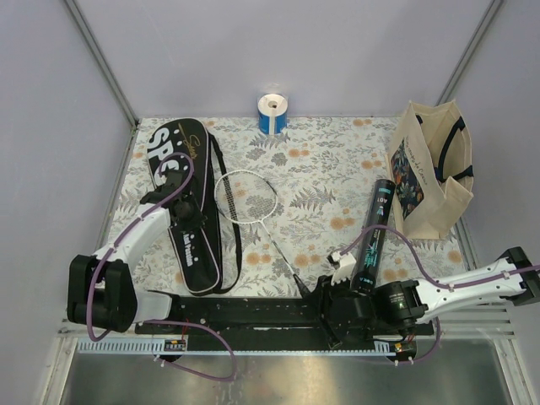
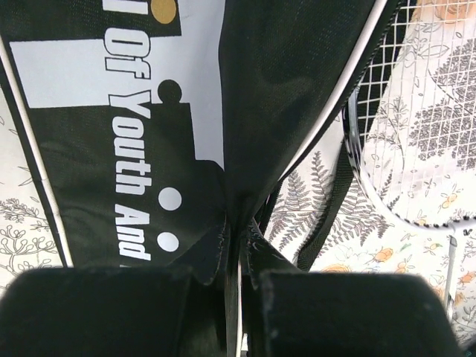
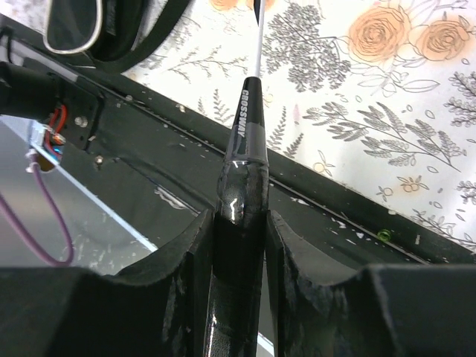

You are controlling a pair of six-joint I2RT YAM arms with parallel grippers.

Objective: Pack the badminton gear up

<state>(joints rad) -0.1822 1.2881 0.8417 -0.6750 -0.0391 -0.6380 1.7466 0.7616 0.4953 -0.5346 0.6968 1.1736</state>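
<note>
The long black "SPORT" racket cover [image 1: 187, 202] lies at the left of the table. My left gripper [image 1: 180, 213] is shut on a fold of its edge [image 2: 236, 245]. A white-framed racket [image 1: 245, 199] lies beside the cover, its head [image 2: 416, 149] next to the cover's strap. My right gripper [image 1: 327, 295] is shut on that racket's black handle [image 3: 242, 193] over the black base rail. A black cylindrical tube [image 1: 376, 236] lies at the right. No shuttlecocks or second racket are in view.
A beige tote bag [image 1: 432, 169] stands at the right edge. A blue-and-white roll [image 1: 272, 114] stands at the back edge. The black base rail [image 1: 253, 316] runs along the near edge, in front of the arms.
</note>
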